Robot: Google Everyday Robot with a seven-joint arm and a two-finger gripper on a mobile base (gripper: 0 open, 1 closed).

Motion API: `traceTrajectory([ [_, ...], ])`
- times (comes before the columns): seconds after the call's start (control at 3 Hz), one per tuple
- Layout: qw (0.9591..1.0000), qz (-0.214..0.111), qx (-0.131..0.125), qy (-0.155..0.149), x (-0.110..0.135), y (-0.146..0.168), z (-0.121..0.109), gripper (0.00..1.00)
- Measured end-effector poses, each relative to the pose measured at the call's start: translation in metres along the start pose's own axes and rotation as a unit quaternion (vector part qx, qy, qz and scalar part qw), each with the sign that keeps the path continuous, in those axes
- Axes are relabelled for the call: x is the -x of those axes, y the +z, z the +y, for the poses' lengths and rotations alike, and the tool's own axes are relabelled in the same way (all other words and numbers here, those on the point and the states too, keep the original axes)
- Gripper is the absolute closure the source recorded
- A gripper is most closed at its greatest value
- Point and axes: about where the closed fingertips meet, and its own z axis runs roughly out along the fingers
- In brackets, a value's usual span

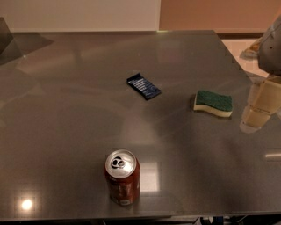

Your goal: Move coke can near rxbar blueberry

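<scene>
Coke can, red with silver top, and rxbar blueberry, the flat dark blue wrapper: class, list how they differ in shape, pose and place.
The coke can is a cylinder; the rxbar blueberry is a thin rectangle. The can stands upright; the bar lies flat. The can is near the front edge; the bar sits mid-table. Both rest on the grey table, apart from the gripper at the right edge.

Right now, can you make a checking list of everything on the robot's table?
Surface: grey shiny table, a light glare spot at front left.
Job's things: coke can upright near the front edge; rxbar blueberry lying flat farther back, well apart from it.
Clutter: sponge, green on yellow, right of the bar.
Grippers: gripper at the right edge, beyond the sponge, far from the can.
Cables: nothing seen.
Surroundings: pale wall behind.
</scene>
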Motion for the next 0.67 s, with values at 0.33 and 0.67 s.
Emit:
traceTrajectory([
  [0.33,1.0000,0.000,0.000,0.000,0.0000,0.0000,0.0000,0.00],
  [0.67,0.9998,-0.018,0.009,0.002,0.0033,-0.0022,-0.0009,0.00],
])
